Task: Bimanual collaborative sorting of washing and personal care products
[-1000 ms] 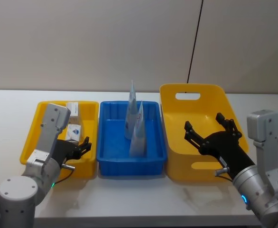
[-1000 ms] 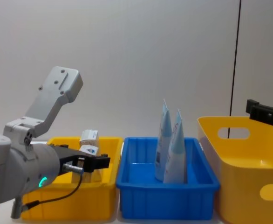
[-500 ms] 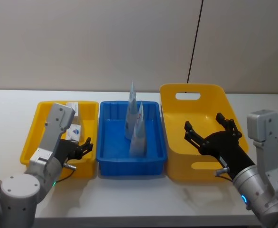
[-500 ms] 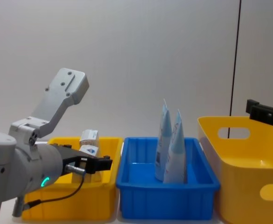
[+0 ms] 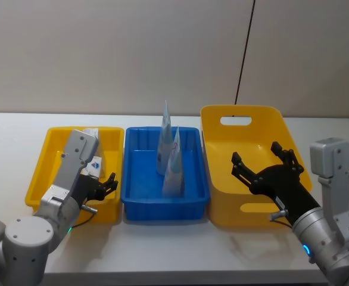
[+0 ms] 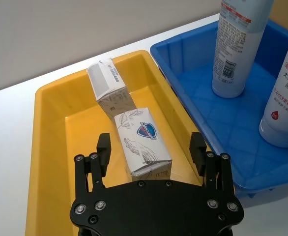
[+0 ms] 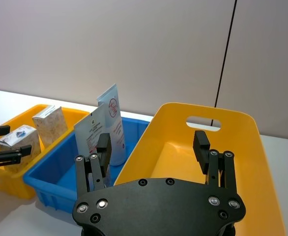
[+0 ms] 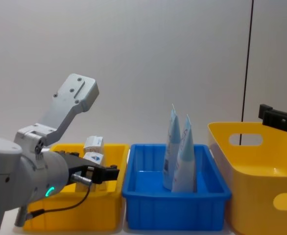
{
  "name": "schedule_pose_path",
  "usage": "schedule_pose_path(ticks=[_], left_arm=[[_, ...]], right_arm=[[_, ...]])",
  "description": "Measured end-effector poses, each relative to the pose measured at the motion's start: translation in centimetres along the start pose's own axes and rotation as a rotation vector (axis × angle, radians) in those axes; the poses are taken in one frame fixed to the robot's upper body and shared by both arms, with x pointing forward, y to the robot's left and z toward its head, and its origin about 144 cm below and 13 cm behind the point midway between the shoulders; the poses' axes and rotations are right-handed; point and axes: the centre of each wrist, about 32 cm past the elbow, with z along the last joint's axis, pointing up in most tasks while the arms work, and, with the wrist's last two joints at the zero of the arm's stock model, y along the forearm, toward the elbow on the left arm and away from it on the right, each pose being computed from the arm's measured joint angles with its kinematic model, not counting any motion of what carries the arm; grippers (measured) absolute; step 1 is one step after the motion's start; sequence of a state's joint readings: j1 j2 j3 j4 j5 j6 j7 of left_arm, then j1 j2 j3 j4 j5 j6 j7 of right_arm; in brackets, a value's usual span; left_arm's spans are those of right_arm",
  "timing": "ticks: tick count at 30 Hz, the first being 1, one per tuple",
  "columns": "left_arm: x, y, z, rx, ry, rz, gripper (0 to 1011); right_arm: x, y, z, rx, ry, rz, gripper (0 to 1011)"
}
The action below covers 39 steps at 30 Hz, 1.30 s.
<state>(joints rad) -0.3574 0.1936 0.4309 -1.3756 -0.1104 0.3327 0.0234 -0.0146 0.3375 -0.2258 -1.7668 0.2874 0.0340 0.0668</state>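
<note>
Holding left gripper (image 6: 150,143) wide open, empty, jaws framing the near carton (image 6: 140,129) mid-frame in the yellow tray (image 6: 49,91); probably needing a level descent, closing on long sides, clear of the carton (image 6: 107,84) behind. Holding right gripper (image 5: 259,157) open, empty, over the basket (image 5: 246,109), lower right.

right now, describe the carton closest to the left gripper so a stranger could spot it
Find the yellow tray left of the blue tray; two cartons lie inside. It is the carton nearer the robot, blue mark on top; the farther carton shows none.
</note>
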Motion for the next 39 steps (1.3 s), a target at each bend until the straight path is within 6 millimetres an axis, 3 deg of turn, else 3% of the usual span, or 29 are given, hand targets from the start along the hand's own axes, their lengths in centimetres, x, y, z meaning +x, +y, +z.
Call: schedule_pose_path(ticks=[2,18,39], left_arm=[[0.0,-0.04,-0.01,0.001,-0.006,-0.001,943],[0.01,-0.18,-0.03,0.003,-0.026,-0.004,474],[0.25,-0.03,-0.02,-0.002,-0.031,-0.008,366]], right_arm=[[0.0,0.0,0.0,0.0,0.0,0.0,1002],[0.0,0.0,0.0,0.0,0.0,0.0,1002],[0.0,0.0,0.0,0.0,0.0,0.0,1002]])
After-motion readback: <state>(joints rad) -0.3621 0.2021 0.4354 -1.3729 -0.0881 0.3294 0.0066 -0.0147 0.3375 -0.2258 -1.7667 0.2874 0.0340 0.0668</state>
